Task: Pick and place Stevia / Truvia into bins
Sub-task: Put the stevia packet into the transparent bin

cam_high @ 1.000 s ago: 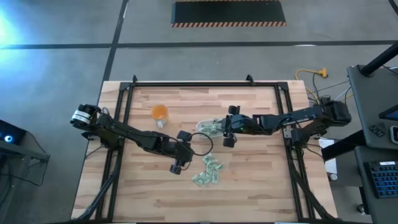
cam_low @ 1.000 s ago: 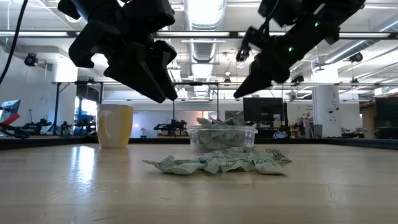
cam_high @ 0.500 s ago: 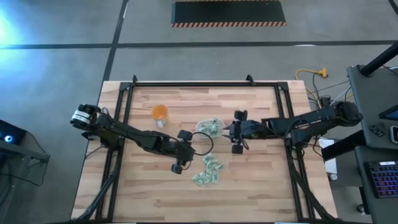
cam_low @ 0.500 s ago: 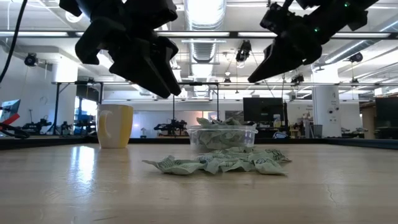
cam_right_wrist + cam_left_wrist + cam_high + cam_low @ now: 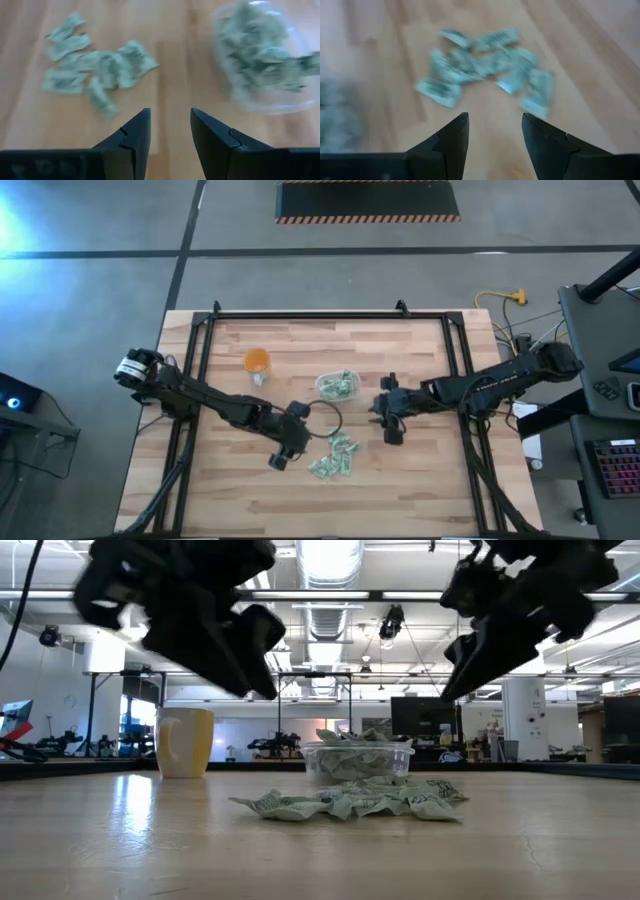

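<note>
Pale wooden plank worktop inside a black metal frame, grey concrete floor around it. Level across the surface, the room behind is a big open workshop: ceiling light strips, ducting, benches and screens far back.

Landmark is the clear tub, sitting near the middle of the worktop and already heaped with green-and-white packets; in the low view its clear wall shows the packets piled up to the rim. A loose pile of Stevia packets lies on the wood just on the near side of the tub, a little apart from it, spread flat. The orange cup stands off to the tub's left and slightly behind it, well apart.

Left end effector hangs above the wood just to the left of the loose pile, lower-left of the tub. Its two dark fingers are spread, bare wood between them, nothing gripped, the packets lying ahead of them.

Right end effector hovers to the right of the tub, clear of it, above bare wood. Fingers parted here too, empty, with the pile and the tub both in front of it.
</note>
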